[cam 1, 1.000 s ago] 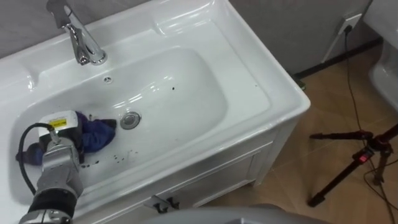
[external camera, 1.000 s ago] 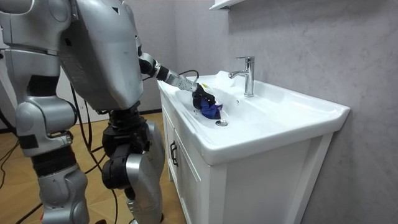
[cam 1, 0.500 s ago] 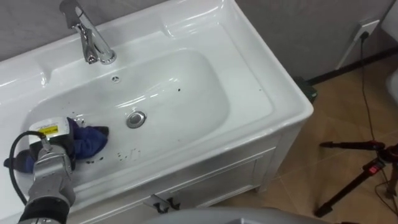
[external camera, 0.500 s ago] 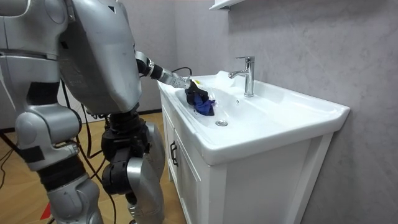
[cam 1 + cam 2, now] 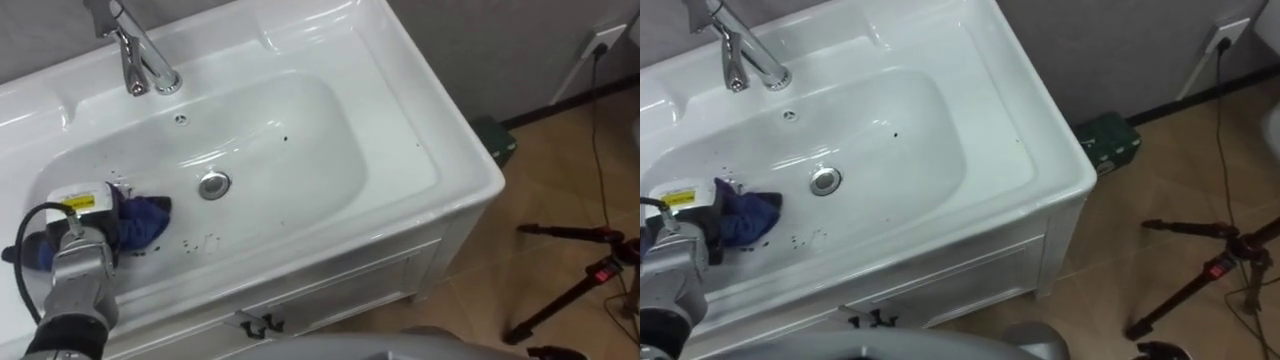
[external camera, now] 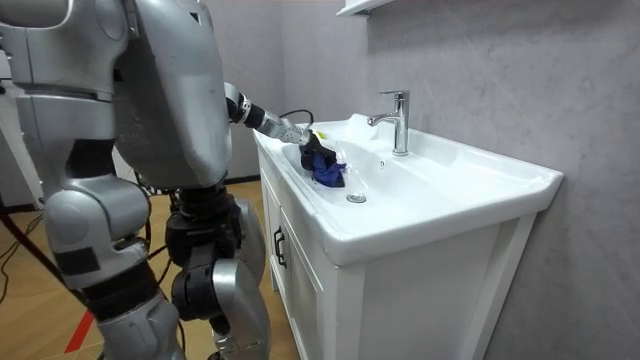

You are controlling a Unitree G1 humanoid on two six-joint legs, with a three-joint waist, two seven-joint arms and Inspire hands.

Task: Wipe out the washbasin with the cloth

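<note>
The blue cloth [image 5: 145, 218] lies bunched in the left end of the basin [image 5: 310, 170], held by the left robot hand [image 5: 88, 208], whose fingers curl into the folds and are clamped on it. A little blue also shows behind the wrist. The bundle's long axis runs roughly along the length of the bowl, and its loose end points right, toward the drain [image 5: 213, 184], near it but not touching. The bowl itself is oblong, stretching from the lower left of the eye views up to the right, with the tap [image 5: 135, 55] standing on the back rim above its left half. Right of the drain the white bottom is bare all the way to the curved right wall, apart from a few dark specks [image 5: 190, 243] in front of the drain and one further right. The flat counter [image 5: 440, 150] rings the bowl, widest at the right end, where it drops off at a rounded corner above the cabinet [image 5: 340, 300]. In the room view the robot stands at the cabinet's front, its arm reaching in over the front edge. A tripod [image 5: 580, 265] stands on the floor [image 5: 480, 290], well apart to the right
</note>
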